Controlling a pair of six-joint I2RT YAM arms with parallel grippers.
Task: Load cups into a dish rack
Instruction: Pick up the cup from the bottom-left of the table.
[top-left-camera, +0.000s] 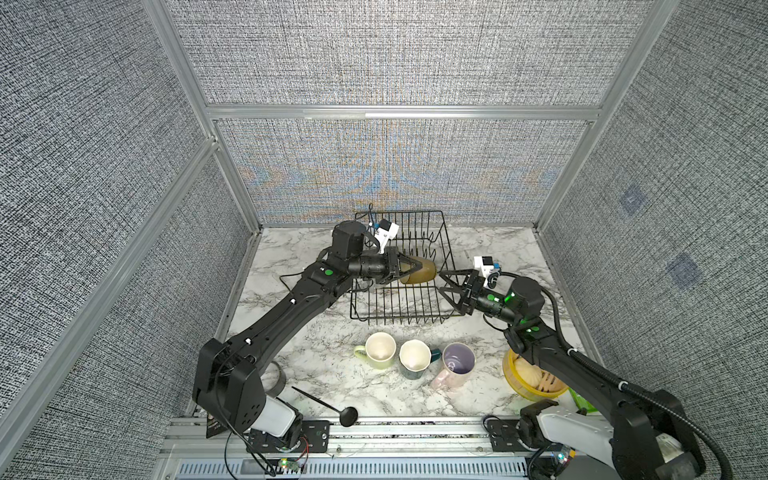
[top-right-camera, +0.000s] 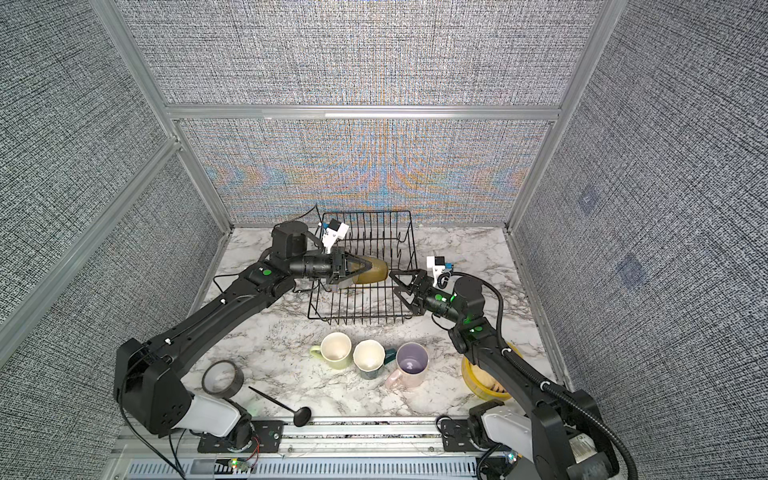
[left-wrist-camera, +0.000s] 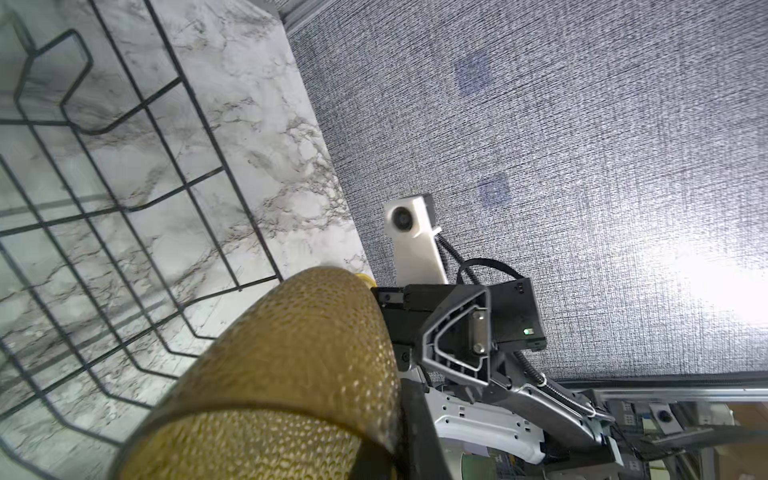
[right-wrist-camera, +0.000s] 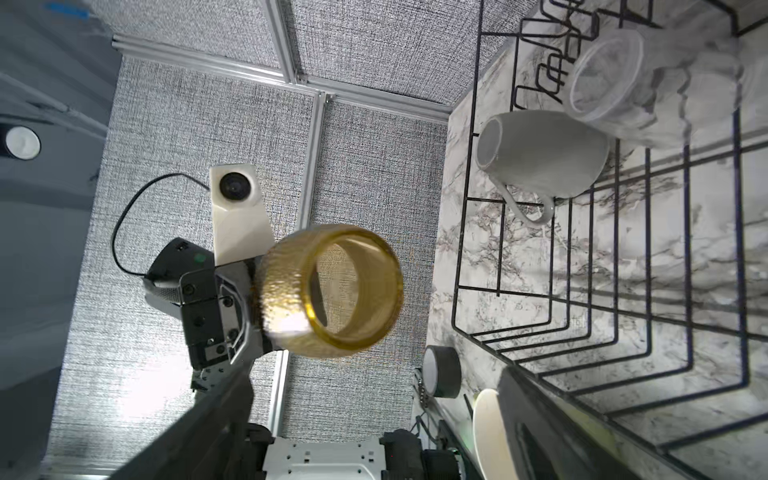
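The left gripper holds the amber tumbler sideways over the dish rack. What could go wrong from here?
1. The amber tumbler lies sideways in the left gripper; if it slips, it may fall onto the dish rack wires, where a grey mug and a clear glass lie.
2. The open right gripper hangs close to the tumbler's base and the rack's side; it might knock either.

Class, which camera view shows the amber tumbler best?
The right wrist view: the amber tumbler shows nearly whole, closed base facing the lens. In both top views the left end effector covers part of it. The left wrist view gives its pebbled wall and part of its rim and inside, close up.
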